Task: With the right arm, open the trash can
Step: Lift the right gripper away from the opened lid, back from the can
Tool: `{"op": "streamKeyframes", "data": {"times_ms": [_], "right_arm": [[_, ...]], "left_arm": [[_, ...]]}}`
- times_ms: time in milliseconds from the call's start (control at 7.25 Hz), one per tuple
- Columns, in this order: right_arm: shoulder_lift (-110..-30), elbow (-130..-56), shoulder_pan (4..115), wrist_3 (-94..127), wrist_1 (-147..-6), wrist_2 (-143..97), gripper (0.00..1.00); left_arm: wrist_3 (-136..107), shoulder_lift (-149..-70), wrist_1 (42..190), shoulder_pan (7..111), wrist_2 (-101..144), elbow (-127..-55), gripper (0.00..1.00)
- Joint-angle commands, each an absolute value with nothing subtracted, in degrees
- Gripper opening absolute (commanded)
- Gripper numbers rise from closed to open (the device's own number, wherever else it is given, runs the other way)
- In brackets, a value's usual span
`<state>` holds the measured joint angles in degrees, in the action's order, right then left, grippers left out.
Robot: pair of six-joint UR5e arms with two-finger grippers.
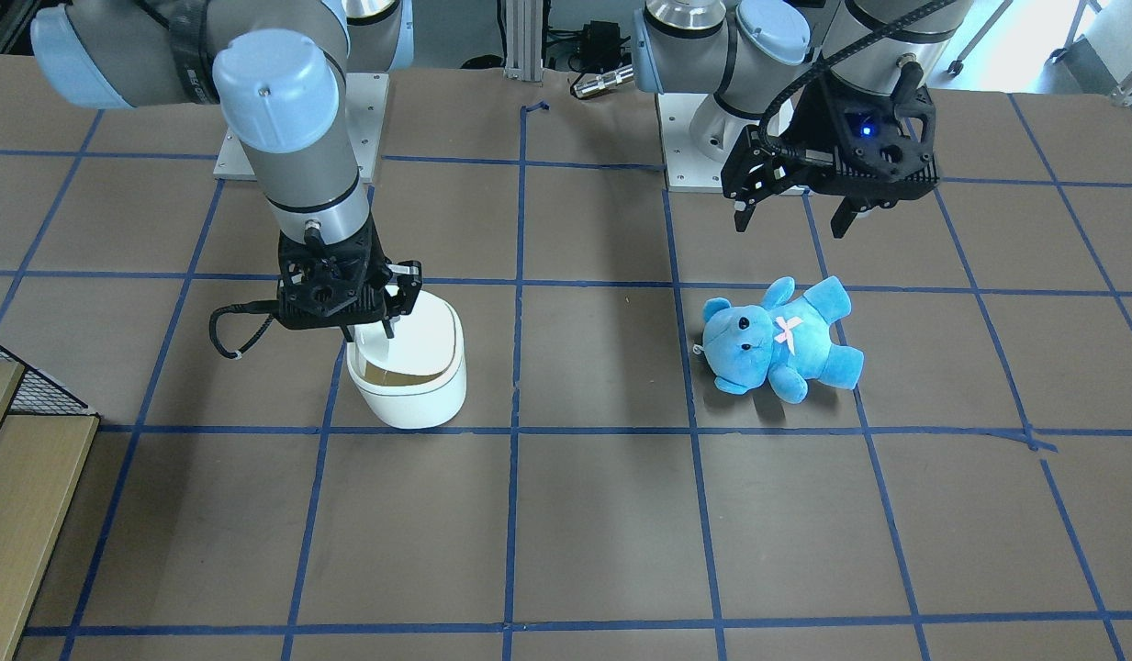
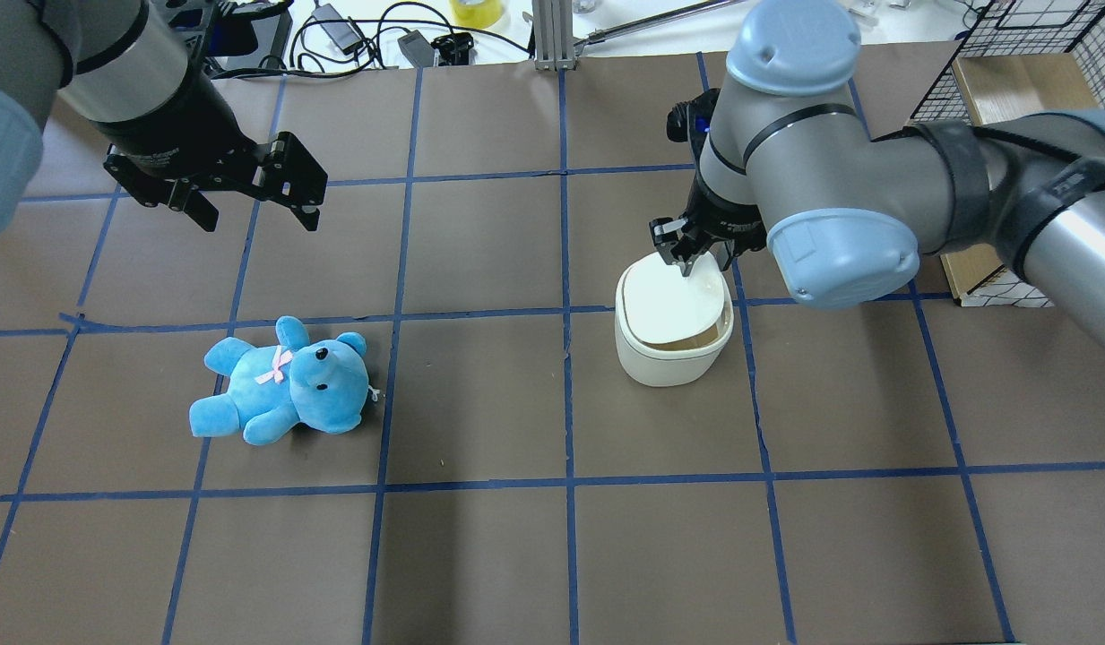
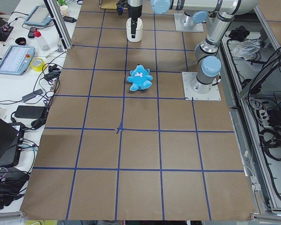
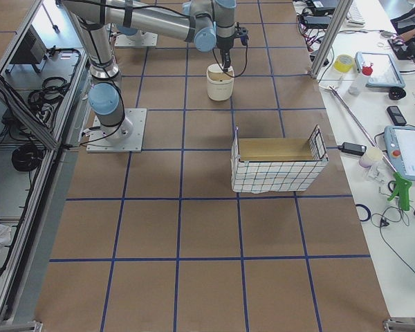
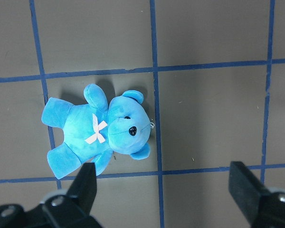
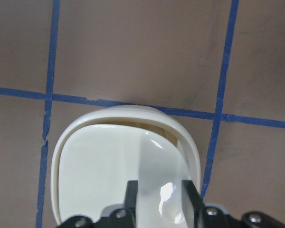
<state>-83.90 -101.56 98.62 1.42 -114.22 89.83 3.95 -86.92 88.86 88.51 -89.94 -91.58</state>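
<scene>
On the robot's right half of the table (image 2: 480, 537), the trash can (image 2: 669, 363) stood upright, its lid (image 2: 669, 300) tilted so that a brown gap showed along one edge. We saw the right gripper (image 2: 691, 266), jaw narrow, fingertips at the lid's rim; we could not tell whether it pinched the lid. Well apart, a blue teddy bear (image 2: 288, 394) lay face up, and the left gripper (image 2: 258, 219) hung above the table near it, spread wide, holding nothing.

Silver-grey right arm (image 2: 812, 152), pale-blue caps (image 2: 792, 45), black claw (image 2: 693, 262).
</scene>
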Motion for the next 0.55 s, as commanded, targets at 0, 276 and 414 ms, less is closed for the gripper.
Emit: {"op": "streamKeyframes", "data": {"times_ms": [0,276,414], "right_arm": [[-85.3,-91.6,97.6,1.4,-108.4,90.2,1.00],[-85.4,-86.1,90.6,0.4,-103.9,89.6,1.00],[-85.5,-85.5,89.9,0.4,-102.1,89.4,1.00]], "left_arm": [[4.0,-86.9,88.9,88.5,-89.9,-91.6,1.00],[4.0,-86.9,88.9,88.5,-89.9,-91.6,1.00],[4.0,-86.9,88.9,88.5,-90.0,-91.6,1.00]]}}
